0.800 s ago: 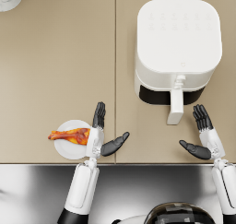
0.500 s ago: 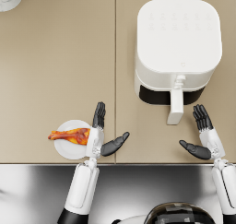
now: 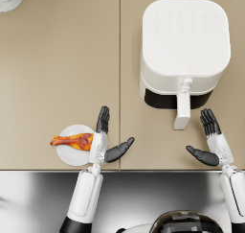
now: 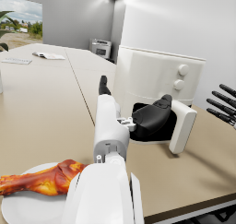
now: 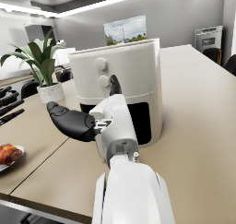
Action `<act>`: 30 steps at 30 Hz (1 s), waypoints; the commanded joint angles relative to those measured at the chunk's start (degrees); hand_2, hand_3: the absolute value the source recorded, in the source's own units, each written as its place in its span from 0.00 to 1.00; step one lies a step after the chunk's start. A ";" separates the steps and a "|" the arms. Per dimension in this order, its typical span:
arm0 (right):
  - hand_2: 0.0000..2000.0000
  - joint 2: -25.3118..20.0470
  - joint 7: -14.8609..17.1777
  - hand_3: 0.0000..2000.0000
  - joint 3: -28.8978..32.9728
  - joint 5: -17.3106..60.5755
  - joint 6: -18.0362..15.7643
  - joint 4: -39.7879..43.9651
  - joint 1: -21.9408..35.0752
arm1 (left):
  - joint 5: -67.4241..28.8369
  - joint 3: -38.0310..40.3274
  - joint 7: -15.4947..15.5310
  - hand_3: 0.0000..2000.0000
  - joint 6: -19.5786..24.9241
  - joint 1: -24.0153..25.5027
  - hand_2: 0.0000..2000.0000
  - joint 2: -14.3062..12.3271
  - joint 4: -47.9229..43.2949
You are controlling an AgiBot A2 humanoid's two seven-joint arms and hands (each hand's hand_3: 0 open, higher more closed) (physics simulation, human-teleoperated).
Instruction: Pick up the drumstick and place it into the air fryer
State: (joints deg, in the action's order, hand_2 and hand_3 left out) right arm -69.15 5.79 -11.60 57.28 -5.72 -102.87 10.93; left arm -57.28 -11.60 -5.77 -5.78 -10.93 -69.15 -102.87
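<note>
In the lower left of the head view, the drumstick (image 3: 72,141) is seen lying on a small white plate (image 3: 67,155) close to the near edge of the tan table (image 3: 57,74). Its long axis is laid almost level across the frame, with the thin bone end pointed toward the left edge and the thick meaty end turned toward the left hand (image 3: 104,143). That hand is placed just to the right of the plate, over its right rim, with the fingers stretched up the frame and the thumb thrown out to the right; nothing is held in it and the fingers are close together. Whether the meaty end is actually touched by the hand cannot be told. In the left wrist view the drumstick (image 4: 44,181) is shown low in the frame beside the forearm, behind the hand rather than in front of it.

Further right, the white air fryer (image 3: 184,47) is set in the upper right of the head view, its drawer shut and its handle (image 3: 182,110) pointed down the frame.

At the lower right, the right hand (image 3: 213,143) is held spread and empty, near the handle and well apart from the drumstick. The left hand is judged far the nearer, so the pick is best made by it with a short reach to the left.
</note>
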 commanded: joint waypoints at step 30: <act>0.00 -6.32 -5.78 0.00 -2.93 21.70 5.71 5.49 3.53 | -51.36 20.75 11.84 0.00 28.82 7.59 0.00 -1.12 -6.09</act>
State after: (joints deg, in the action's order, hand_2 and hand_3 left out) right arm -75.15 0.00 -14.71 79.00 0.00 -97.74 13.57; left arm -111.23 7.47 6.45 24.59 -2.73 -70.46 -108.80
